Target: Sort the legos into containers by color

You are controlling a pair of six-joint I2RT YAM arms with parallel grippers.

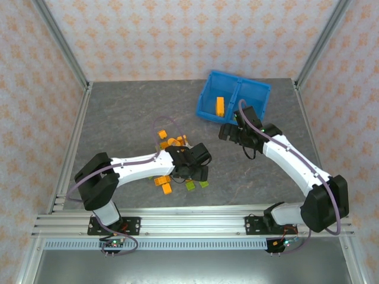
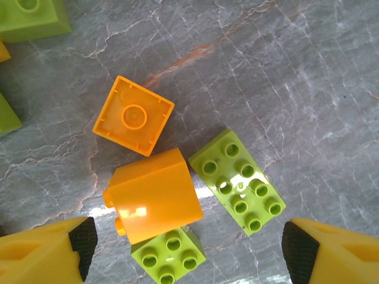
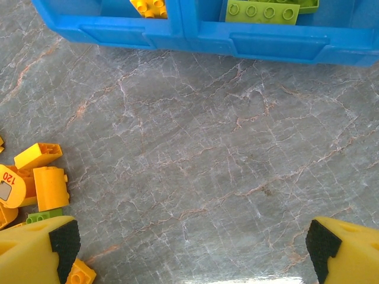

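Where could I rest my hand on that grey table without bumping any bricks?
Bare: the far left of the table, between the side rail and the brick pile; the strip between that pile and the blue bin; the near middle, between the left arm and the right arm. Crowded: the pile itself, around the left arm's tip.

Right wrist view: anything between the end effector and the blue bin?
No. Bare table runs from the right end effector to the blue bin, per the right wrist view.

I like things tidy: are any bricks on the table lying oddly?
Yes. One square orange brick lies upside down, hollow side up; the bigger orange brick beside it is tipped onto its side.
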